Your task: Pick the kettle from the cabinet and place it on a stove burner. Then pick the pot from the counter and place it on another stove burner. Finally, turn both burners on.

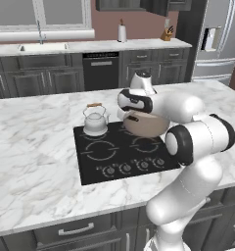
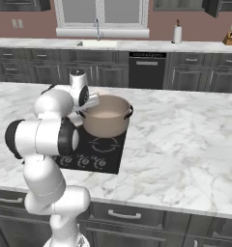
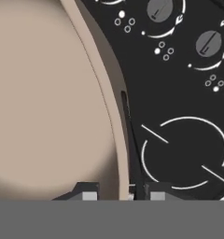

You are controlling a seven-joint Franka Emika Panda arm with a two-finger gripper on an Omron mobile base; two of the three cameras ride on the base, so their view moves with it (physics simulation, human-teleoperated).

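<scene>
The hand (image 3: 119,195) pinches the rim of the pot (image 2: 107,116), held over the cooktop (image 1: 124,153) beside the kettle (image 1: 95,119); wide, stiff and likely heavy, it may tilt from this one-sided rim grip.

light: even, bright, no glare
shadows: soft, under the pot (image 1: 146,126)
sharpness: slightly soft, rendered

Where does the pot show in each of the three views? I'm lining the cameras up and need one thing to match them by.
Left base view: the pot sits right of centre, over the cooktop's back right, partly behind the arm.
Right base view: left of centre, above the cooktop's far edge.
Hand view: its beige inside and rim take up the left half.
Shared landmark: the black cooktop with its white burner rings and knobs.
</scene>
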